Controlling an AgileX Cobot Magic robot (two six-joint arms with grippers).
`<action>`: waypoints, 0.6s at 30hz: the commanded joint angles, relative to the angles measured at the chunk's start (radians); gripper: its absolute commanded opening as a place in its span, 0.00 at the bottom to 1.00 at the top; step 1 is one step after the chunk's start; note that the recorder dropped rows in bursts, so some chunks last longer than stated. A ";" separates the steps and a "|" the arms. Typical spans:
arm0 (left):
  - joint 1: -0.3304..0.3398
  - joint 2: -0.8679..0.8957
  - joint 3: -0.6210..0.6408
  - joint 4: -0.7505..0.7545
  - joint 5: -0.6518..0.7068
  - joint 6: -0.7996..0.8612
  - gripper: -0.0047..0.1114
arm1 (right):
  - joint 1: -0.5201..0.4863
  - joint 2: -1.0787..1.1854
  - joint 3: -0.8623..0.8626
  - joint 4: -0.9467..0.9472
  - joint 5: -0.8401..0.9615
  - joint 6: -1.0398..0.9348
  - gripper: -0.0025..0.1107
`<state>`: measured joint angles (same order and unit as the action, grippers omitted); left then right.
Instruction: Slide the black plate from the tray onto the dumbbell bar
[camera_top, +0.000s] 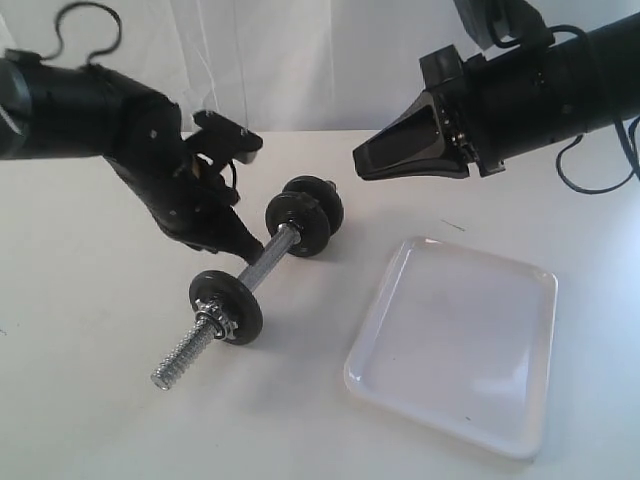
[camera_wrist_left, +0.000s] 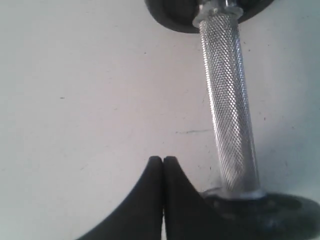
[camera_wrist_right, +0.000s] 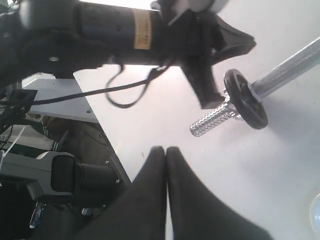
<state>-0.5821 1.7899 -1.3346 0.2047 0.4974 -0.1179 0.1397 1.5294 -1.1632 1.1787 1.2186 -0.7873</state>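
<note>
Pressed flat together, the fingers (camera_wrist_left: 150, 200) of the left gripper (camera_wrist_left: 163, 159) hang low over the white tabletop (camera_top: 100, 400), their tips just beside the knurled middle of the dumbbell bar (camera_wrist_left: 227, 100). They close on nothing but each other. The black plate (camera_wrist_left: 260, 210) sits on the bar right next to those fingers, though the wrist view does not settle whether finger and disc touch. From the exterior view, the same plate (camera_top: 228, 305) stands upright on the nearer part of the bar (camera_top: 272, 250), held against the knurled section by a small chrome collar (camera_top: 210, 322), with the threaded end (camera_top: 178, 362) jutting past it toward the camera and clear of the table. Two more black discs (camera_top: 318, 212) stand side by side on the bar's far end. The left gripper (camera_top: 245, 245) comes down at the bar from the left, between the plate and the far pair. Across the table, the right gripper (camera_top: 358, 160) hovers in the air with its fingers (camera_wrist_right: 145, 200) also shut tight against each other, tips pointing left toward the far discs and well apart from them. Below it and to the right of the dumbbell lies the tray (camera_top: 400, 395), glossy white, set at a slant on the table and well apart from the bar.
</note>
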 joint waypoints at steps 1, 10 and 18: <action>-0.007 -0.275 0.083 0.024 0.080 -0.036 0.04 | 0.001 -0.125 0.000 0.027 0.003 -0.047 0.02; -0.007 -1.012 0.471 -0.018 0.109 -0.220 0.04 | 0.001 -0.687 0.001 -0.460 -0.079 0.273 0.02; -0.007 -1.118 0.553 -0.020 0.072 -0.249 0.04 | 0.001 -0.893 0.001 -0.569 -0.197 0.351 0.02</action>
<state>-0.5839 0.6806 -0.7869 0.1970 0.5685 -0.3579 0.1397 0.6676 -1.1632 0.6162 1.0328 -0.4461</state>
